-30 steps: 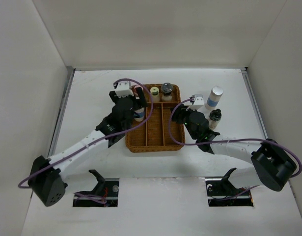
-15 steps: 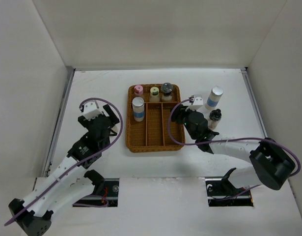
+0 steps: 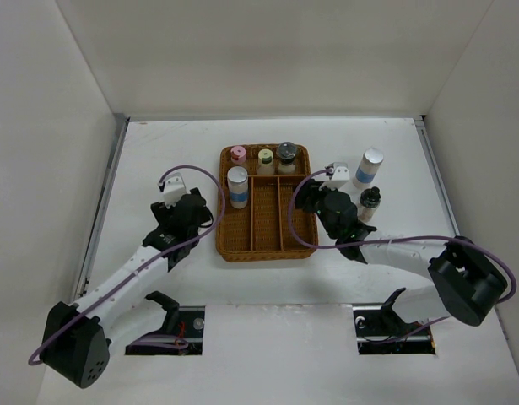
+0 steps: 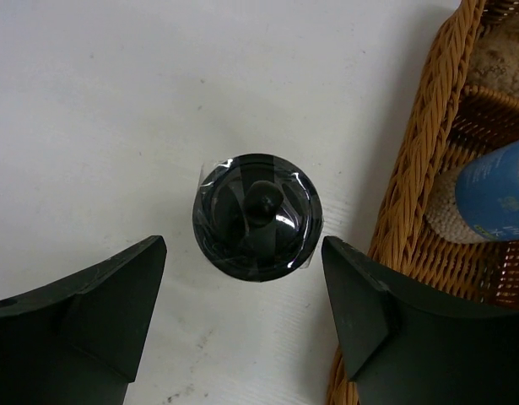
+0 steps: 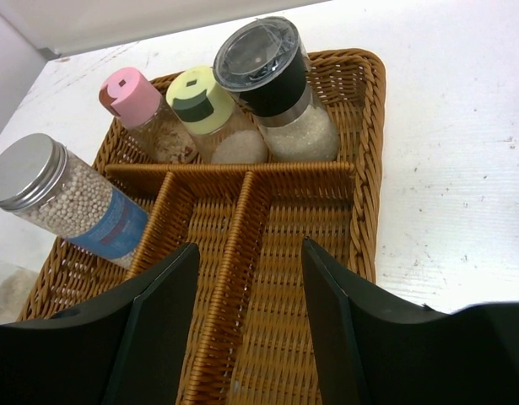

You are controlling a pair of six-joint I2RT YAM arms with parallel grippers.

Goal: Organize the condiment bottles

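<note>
From above, the wicker tray [image 3: 308, 221] sat in the middle of the table [image 3: 158, 152]. A pink-lidded jar [image 3: 238, 154], a yellow-lidded jar [image 3: 265, 156] and a grey-lidded jar [image 3: 286, 152] stood in a row along its far end. A blue-banded cylinder [image 3: 237, 186] stood upright in the left compartment just in front of them. To the right of the tray, out on the table, were a second blue-banded cylinder [image 3: 368, 169] and a black-capped bottle [image 3: 370, 202]. The left arm [image 3: 141, 261] reached up beside the tray's left wall. The right arm [image 3: 394, 251] came in over its right edge.

Through the left wrist camera, the left fingers [image 4: 107, 304] were spread wide and held nothing. A second black-capped bottle [image 4: 257, 217] stood on the table between them, seen from straight above, with a gap on either side. The tray wall [image 4: 415, 177] ran just to its right, the blue-banded cylinder [image 4: 495, 198] behind that wall.

Through the right wrist camera, the right fingers [image 5: 158, 329] were likewise parted and empty, hanging over the tray's open long compartments. Ahead of them stood the pink-lidded jar [image 5: 131, 97], the yellow-lidded jar [image 5: 200, 99] and the grey-lidded jar [image 5: 263, 59], side by side, and the blue-banded cylinder [image 5: 65, 202] at the left.
</note>
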